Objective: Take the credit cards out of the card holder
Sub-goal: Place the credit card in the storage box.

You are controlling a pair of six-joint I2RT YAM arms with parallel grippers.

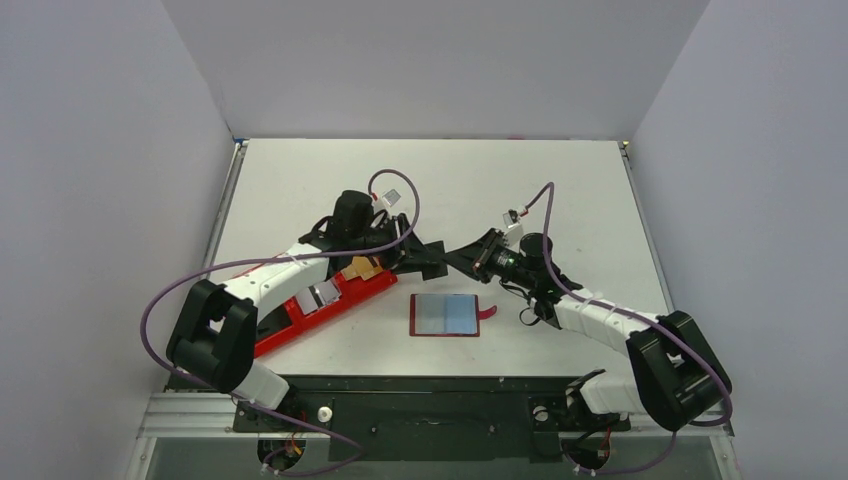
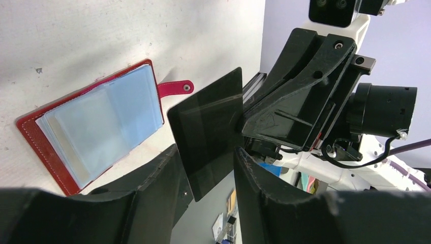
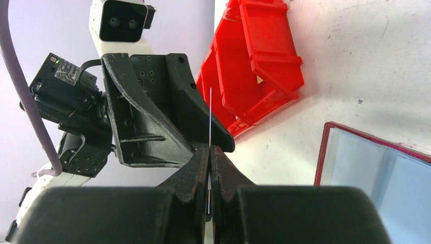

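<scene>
Red tray (image 1: 285, 336) with tan credit card (image 1: 362, 268)

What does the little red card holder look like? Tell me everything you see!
The card holder is a small dark-red wallet lying open and flat on the white table. Inside are see-through bluish plastic pockets. Pale stitching runs along its edge, and a short red strap with a round snap sticks out one side. Nothing grips it.

No text, label or number is legible.
</scene>
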